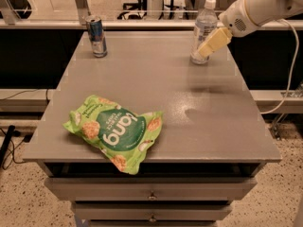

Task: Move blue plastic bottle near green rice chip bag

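Observation:
The blue plastic bottle [203, 28] is clear with a white cap and stands upright at the far right of the grey table [189, 126]. The green rice chip bag [116, 129] lies flat near the front left edge, its corner hanging over the edge. My gripper [211, 43] comes in from the upper right on a white arm. Its pale yellow fingers reach the right side of the bottle and overlap its lower half.
A short blue-silver can [96, 36] stands at the far left of the table. Drawers [151, 195] sit under the front edge. A glass rail runs behind the table. A cable [289, 70] hangs at the right.

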